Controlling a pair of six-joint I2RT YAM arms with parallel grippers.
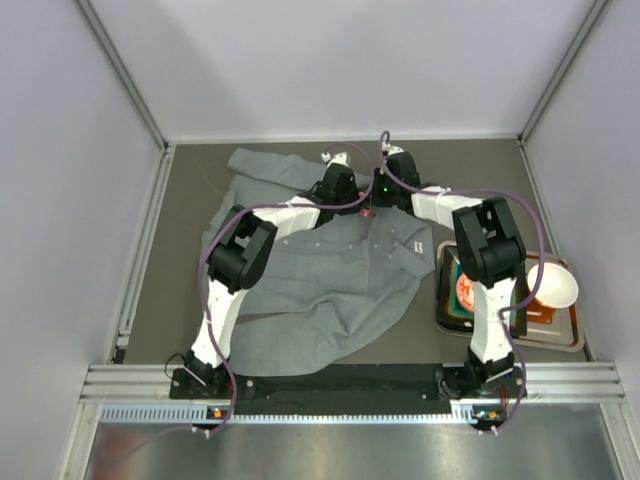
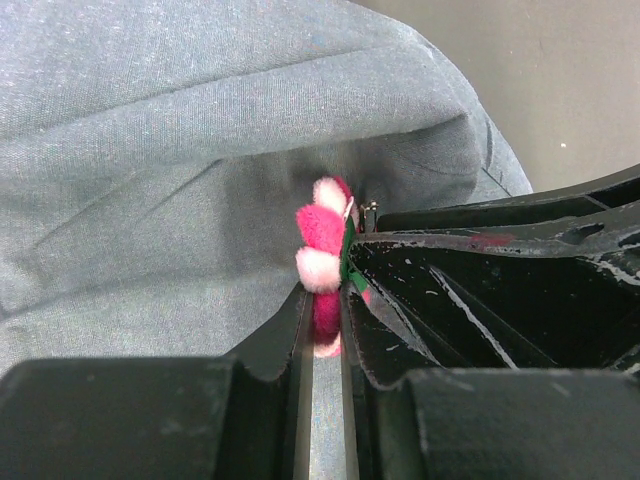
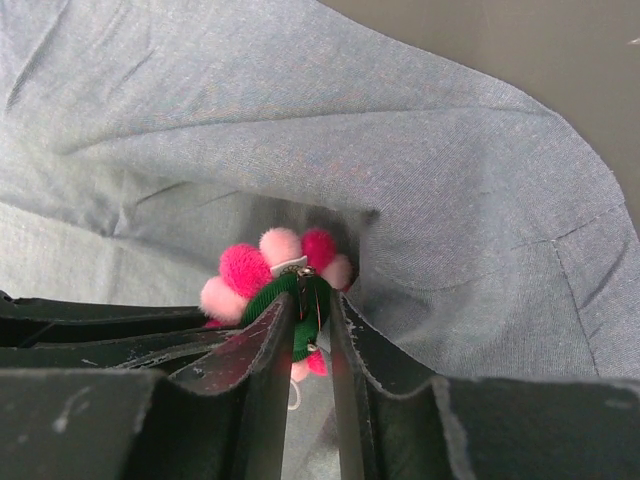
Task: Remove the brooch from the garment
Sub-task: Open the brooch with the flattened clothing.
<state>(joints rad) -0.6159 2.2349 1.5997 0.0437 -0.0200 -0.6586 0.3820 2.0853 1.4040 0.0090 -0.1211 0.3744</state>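
Brooch (image 3: 278, 272): fuzzy flower, hot-pink & pale-pink pompom petals, green felt back w/ a metal pin. It sits on a raised fold of the grey shirt (image 3: 450, 180). My L gripper (image 2: 325, 305) is pinched narrow on the petals, edge-on. My R gripper (image 3: 310, 310) is narrow too, flanking the green back; can't tell if it's clamping.

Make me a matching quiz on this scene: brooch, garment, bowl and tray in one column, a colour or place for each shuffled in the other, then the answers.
1 brooch
2 garment
3 bowl
4 tray

A grey, rumpled
B white, on the tray
C dark, rectangular
D pink petals, green back

Pairs: 1-D, 2-A, 3-B, 4-C
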